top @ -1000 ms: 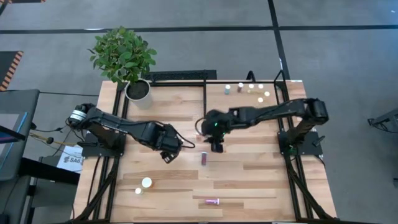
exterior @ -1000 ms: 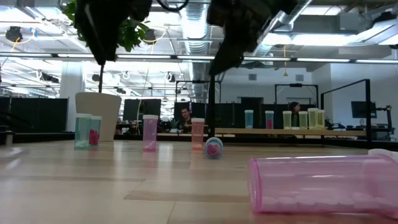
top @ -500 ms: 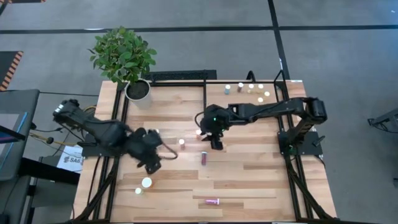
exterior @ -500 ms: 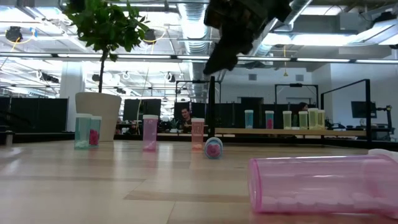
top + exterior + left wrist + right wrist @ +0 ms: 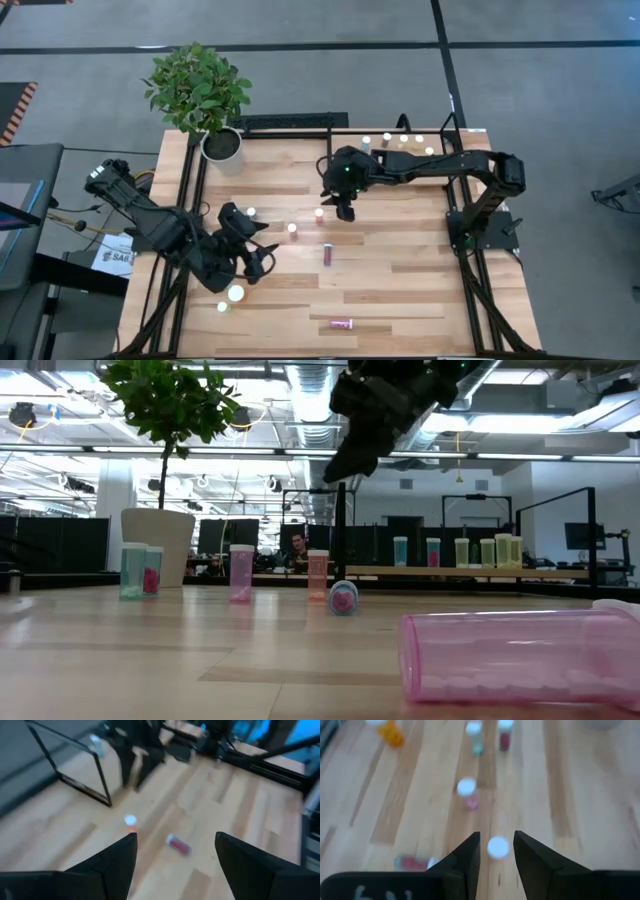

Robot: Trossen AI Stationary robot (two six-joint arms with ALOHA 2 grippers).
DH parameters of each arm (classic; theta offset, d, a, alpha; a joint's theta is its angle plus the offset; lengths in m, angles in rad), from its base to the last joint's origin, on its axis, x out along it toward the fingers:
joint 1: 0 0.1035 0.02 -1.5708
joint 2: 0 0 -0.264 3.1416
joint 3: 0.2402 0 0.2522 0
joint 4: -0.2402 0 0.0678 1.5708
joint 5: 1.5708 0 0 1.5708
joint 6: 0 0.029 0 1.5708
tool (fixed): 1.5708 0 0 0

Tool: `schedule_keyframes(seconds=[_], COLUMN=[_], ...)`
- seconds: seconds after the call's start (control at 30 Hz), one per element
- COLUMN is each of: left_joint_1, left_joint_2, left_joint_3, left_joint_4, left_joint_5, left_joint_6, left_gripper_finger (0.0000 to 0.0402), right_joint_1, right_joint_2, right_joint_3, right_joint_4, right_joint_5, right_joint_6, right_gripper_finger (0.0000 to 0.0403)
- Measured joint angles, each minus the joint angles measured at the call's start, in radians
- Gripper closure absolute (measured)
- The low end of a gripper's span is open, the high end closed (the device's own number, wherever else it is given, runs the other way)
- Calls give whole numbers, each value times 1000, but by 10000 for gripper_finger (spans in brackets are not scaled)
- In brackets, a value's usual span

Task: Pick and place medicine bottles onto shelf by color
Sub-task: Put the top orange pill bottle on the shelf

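Several white-capped medicine bottles stand on the shelf (image 5: 400,160) at the far right. On the tabletop an orange bottle (image 5: 320,213) and a pink one (image 5: 293,228) stand. A maroon one (image 5: 328,253) lies on its side. My right gripper (image 5: 345,211) hangs well above the table (image 5: 340,465), just right of the orange bottle, whose cap (image 5: 497,847) shows far below the narrow gap between the open fingers (image 5: 496,836). My left gripper (image 5: 260,262) hovers wide open near the table's left-near part, holding nothing (image 5: 176,837).
A potted plant (image 5: 222,145) stands at the far left corner. Two small bottles (image 5: 141,570) stand left of centre. A larger bottle (image 5: 236,293) and a small one (image 5: 222,306) stand near the left-near corner. A pink bottle (image 5: 342,324) lies by the near edge.
My left gripper has drawn back from the table's middle toward the left and near edges, rising and tipping up, still open. This uncovers the standing bottles left of centre. My right gripper has moved toward the far edge, staying high above the table.
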Motion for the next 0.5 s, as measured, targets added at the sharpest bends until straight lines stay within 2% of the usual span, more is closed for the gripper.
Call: schedule_keyframes(seconds=[0.13, 0.3, 0.4, 0.5], left_joint_1=[-6, -6, -6, -5], left_joint_2=[-17, -17, -17, -17], left_joint_3=[0, 0, 0, 0], left_joint_4=[-38, -96, -115, -122], left_joint_5=[43, 52, 52, 43], left_joint_6=[-19, -16, 6, 35], left_gripper_finger=[148, 148, 148, 148], right_joint_1=[-1, 3, 17, 31], right_joint_2=[0, 3, 38, 85], right_joint_3=[0, 0, 0, 2], right_joint_4=[25, 9, 6, 38], right_joint_5=[50, 51, 54, 62], right_joint_6=[50, 46, 38, 36], right_gripper_finger=[252, 204, 181, 174])
